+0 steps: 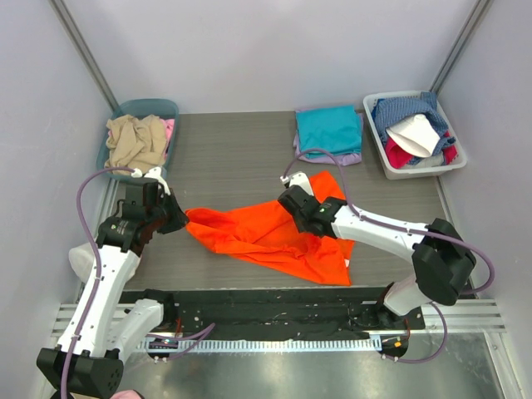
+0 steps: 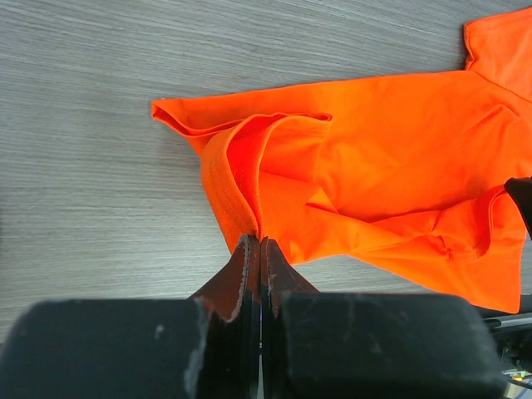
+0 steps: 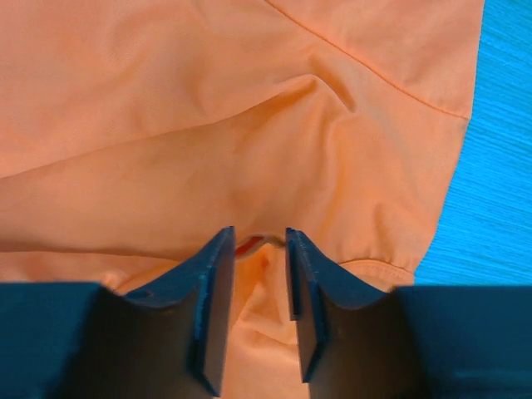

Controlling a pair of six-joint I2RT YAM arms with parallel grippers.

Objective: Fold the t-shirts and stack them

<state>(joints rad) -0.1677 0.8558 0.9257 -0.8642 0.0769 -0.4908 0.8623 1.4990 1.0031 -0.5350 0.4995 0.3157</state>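
The bright orange t-shirt point(image 1: 266, 237) lies crumpled and partly spread across the middle of the table. My left gripper point(image 1: 179, 218) is shut on its left edge; the left wrist view shows the jaws point(image 2: 260, 241) pinched tight on the hem of the orange cloth point(image 2: 374, 166). My right gripper point(image 1: 298, 208) sits on the shirt's upper right part. In the right wrist view its jaws point(image 3: 259, 237) stand narrowly apart with a raised fold of the orange cloth point(image 3: 249, 125) bunched between them. The teal t-shirt point(image 1: 328, 129) lies folded on the lavender one point(image 1: 352, 157) at the back.
A teal bin point(image 1: 158, 106) with beige cloth stands at the back left. A white bin point(image 1: 378, 154) with several mixed clothes stands at the back right. A black rail point(image 1: 266, 312) runs along the near edge.
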